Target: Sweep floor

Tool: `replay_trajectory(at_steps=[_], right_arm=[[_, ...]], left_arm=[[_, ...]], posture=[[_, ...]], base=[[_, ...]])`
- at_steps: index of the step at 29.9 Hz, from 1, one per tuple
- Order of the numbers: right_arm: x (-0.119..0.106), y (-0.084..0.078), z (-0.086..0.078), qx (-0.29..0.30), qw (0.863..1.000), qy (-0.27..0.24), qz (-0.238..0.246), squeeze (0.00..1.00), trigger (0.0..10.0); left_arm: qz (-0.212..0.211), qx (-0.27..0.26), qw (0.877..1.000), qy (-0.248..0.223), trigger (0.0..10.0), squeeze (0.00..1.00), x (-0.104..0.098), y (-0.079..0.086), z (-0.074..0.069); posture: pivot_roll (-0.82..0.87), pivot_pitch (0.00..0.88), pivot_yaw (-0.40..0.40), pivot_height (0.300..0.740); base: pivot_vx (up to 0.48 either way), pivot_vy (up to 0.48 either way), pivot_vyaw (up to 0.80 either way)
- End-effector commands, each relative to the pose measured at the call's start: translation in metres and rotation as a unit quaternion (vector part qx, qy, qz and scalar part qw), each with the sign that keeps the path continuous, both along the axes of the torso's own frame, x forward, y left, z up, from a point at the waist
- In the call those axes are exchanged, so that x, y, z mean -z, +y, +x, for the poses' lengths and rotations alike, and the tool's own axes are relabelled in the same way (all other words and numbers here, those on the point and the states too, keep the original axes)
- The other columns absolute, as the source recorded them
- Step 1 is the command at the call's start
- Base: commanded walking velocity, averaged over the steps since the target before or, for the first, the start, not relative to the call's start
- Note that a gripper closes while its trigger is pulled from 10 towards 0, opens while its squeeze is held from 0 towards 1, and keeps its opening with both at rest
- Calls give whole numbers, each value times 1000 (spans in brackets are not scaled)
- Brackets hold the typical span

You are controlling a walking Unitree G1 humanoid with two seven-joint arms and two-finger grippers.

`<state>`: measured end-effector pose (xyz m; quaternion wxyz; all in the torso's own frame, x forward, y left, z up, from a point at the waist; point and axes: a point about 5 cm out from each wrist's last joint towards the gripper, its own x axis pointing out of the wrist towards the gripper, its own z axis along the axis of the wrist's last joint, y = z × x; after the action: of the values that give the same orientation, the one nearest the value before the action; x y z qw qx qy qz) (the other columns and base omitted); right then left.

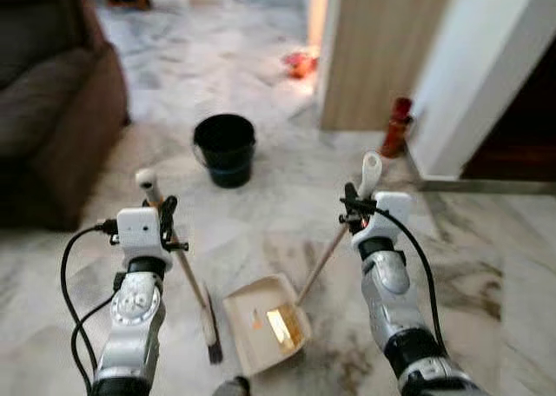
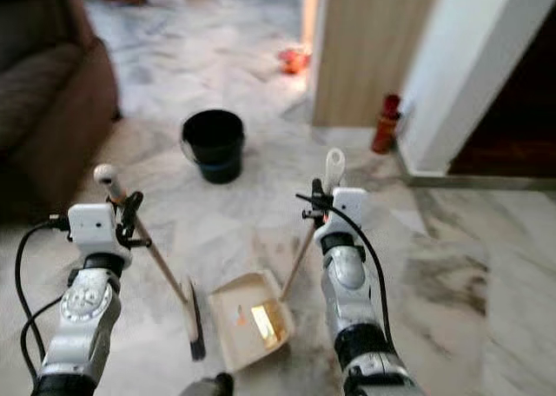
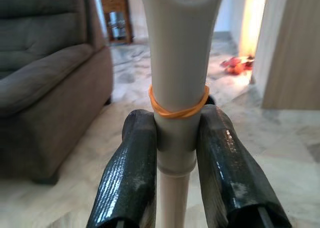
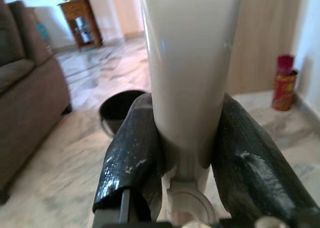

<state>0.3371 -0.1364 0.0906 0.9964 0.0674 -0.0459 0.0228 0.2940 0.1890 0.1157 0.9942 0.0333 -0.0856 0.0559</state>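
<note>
1 broom [image 1: 187, 274], 1 dustpan [image 1: 265, 322], 1 bucket [image 1: 225, 148], perhaps 1 can [image 1: 396, 127].

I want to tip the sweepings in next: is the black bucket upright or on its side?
Upright. The round black plastic bucket stands on the marble floor with its open mouth facing up.

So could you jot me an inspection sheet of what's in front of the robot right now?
Surface: pale marble floor, darker stains at right.
Job's things: broom, head on floor beside dustpan; dustpan holds something yellowish.
Clutter: black bucket ahead; red can by wall; orange items by doorway.
Grippers: left gripper shut on broom handle; right gripper shut on dustpan handle.
Cables: black cables along both arms.
Surroundings: brown sofa at left, wooden panel.
</note>
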Motion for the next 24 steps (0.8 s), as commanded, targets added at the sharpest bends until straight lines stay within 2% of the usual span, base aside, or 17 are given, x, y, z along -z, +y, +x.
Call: replay_trajectory(at_steps=[1, 11, 24], right_arm=[[-10, 2, 5, -2, 1000, -20, 5, 0, 10000], [-10, 2, 4, -1, 1000, -18, 11, 0, 10000], [-9, 2, 5, -4, 1000, -15, 15, 0, 10000]], left_arm=[[13, 1, 1000, -24, 10000, 0, -11, 1, 1], [16, 2, 1000, -18, 10000, 0, -10, 1, 1], [19, 3, 1000, -17, 10000, 0, -10, 0, 1]], posture=[[139, 99, -27, 740], [140, 97, -28, 740], [140, 93, -30, 740]], base=[[0, 0, 0], [0, 0, 0], [290, 0, 0]])
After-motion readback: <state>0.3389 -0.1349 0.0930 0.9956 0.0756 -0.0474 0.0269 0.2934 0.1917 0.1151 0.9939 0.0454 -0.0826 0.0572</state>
